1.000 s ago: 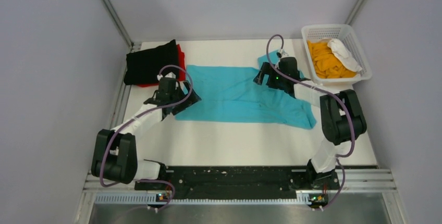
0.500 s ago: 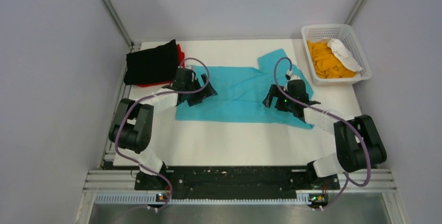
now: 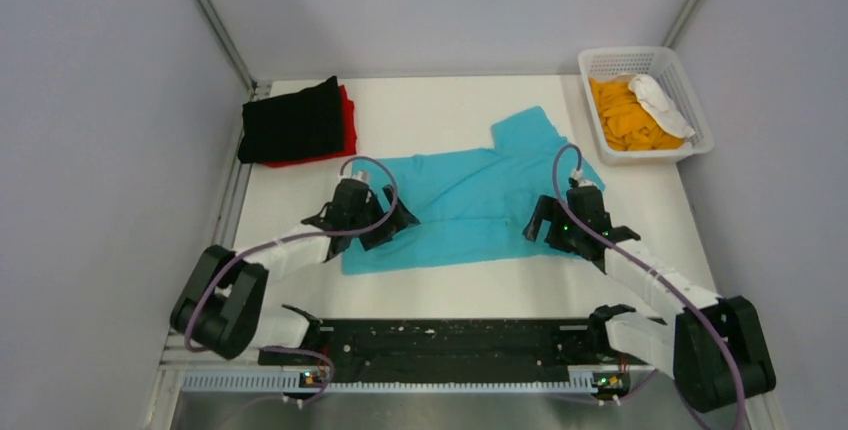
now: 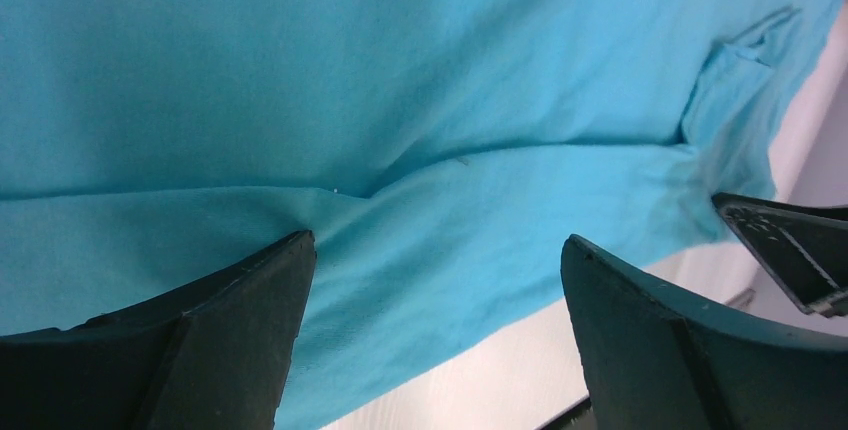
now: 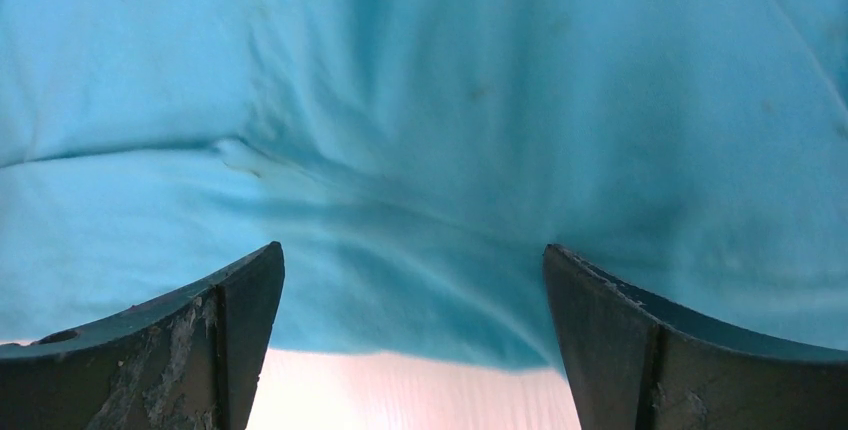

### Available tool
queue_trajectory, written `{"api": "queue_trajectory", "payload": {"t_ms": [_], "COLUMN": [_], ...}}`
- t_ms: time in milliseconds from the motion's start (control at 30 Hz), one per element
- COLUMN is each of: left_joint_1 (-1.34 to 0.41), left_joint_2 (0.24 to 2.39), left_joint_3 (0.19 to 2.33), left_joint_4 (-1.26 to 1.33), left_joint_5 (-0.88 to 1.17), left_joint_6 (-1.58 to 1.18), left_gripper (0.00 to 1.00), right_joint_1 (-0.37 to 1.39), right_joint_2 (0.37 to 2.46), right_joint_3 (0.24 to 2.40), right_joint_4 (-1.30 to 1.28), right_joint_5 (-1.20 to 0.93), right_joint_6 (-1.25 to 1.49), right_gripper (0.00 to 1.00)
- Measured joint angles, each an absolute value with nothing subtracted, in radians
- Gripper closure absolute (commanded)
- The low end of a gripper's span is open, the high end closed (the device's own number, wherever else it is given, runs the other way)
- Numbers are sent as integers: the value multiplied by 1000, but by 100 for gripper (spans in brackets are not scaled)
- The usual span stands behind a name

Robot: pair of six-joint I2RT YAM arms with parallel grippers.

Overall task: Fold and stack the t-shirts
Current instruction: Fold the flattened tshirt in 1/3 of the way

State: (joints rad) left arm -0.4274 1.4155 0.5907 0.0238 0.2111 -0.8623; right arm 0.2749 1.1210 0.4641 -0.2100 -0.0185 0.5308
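The turquoise-blue t-shirt (image 3: 470, 200) lies spread on the white table, one sleeve pointing to the back right. It fills the left wrist view (image 4: 400, 100) and the right wrist view (image 5: 450, 100). My left gripper (image 3: 372, 218) is open over the shirt's near left part, its fingers (image 4: 240, 290) wide apart with nothing between them. My right gripper (image 3: 562, 226) is open over the shirt's near right edge, fingers (image 5: 250, 280) wide apart and empty. A folded black t-shirt (image 3: 292, 120) lies on a red one (image 3: 347, 122) at the back left. Orange cloth (image 3: 625, 115) lies in the basket.
A white lattice basket (image 3: 690, 85) stands at the back right, holding the orange cloth and a white cloth (image 3: 660, 102). Grey walls close in the table on three sides. A black rail (image 3: 450, 335) runs along the near edge.
Both grippers have moved toward the near edge, the left from the shirt's back left, the right from its back right. The shirt's near right part has shifted; its far sleeve still shows.
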Motion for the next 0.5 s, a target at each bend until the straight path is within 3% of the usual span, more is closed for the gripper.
{"api": "queue_trajectory", "payload": {"t_ms": [200, 500], "left_joint_1": [-459, -462], "left_joint_2": [1155, 1103], "left_joint_3": [400, 408], "left_joint_4": [-23, -126], "left_joint_5": [210, 189], "left_joint_6": [-945, -945], "left_gripper": [1, 1], "right_joint_1": [289, 326], "right_joint_2": [867, 593], "right_joint_3": [353, 292], "right_joint_4": [-362, -486], "right_joint_5": [-30, -57], "right_joint_6": [602, 704], "right_gripper": [1, 1]}}
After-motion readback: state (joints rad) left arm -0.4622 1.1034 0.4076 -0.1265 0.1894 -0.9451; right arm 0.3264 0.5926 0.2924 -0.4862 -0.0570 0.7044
